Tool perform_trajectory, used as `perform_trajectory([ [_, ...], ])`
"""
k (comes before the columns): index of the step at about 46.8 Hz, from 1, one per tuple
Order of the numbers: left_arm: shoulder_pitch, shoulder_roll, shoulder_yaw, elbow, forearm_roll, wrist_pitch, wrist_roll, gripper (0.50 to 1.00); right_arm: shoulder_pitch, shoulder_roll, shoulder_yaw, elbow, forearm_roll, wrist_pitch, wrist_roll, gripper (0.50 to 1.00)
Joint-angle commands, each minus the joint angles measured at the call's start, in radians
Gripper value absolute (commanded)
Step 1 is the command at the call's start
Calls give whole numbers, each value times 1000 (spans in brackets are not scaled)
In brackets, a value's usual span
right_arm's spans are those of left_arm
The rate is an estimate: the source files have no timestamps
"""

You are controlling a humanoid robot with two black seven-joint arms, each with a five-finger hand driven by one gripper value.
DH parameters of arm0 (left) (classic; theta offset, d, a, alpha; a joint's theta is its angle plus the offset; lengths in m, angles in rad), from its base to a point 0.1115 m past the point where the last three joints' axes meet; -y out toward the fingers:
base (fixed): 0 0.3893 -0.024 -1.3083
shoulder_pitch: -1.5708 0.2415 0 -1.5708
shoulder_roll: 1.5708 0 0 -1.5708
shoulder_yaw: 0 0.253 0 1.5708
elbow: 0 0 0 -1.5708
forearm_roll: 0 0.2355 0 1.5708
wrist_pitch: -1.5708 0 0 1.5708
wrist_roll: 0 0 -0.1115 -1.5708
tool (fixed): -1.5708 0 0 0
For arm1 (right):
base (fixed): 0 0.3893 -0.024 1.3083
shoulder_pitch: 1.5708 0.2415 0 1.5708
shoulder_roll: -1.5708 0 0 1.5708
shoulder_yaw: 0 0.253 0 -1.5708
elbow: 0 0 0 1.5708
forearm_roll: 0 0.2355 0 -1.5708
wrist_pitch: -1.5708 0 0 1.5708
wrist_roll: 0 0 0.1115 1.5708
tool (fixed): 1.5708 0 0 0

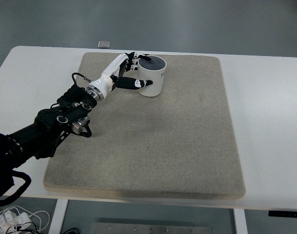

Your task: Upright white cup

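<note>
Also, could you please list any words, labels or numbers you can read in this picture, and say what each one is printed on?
White cup: dark print on its side near the rim, too small and blurred to read; it may begin with "H".
Small flat thing at the table's far edge: no readable print.
Mat and left hand: no text visible.

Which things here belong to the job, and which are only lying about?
Job:
white cup, upright on the mat
left hand, fingers around the cup

Lying about:
grey mat
white table
small dark object beyond the mat
</note>
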Motion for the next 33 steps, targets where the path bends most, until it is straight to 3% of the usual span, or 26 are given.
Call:
perform_trajectory([
  [1,10,0,-1,0,0,0,0,891,0,0,0,0,0,0,0,952],
  [4,11,0,-6,0,0,0,0,947,0,0,0,0,0,0,0,952],
  [10,11,2,-11,0,-3,0,0,994,0,0,0,0,0,0,0,952],
  [33,11,9,-17,-12,-8,-3,0,996,0,0,0,0,0,0,0,952],
])
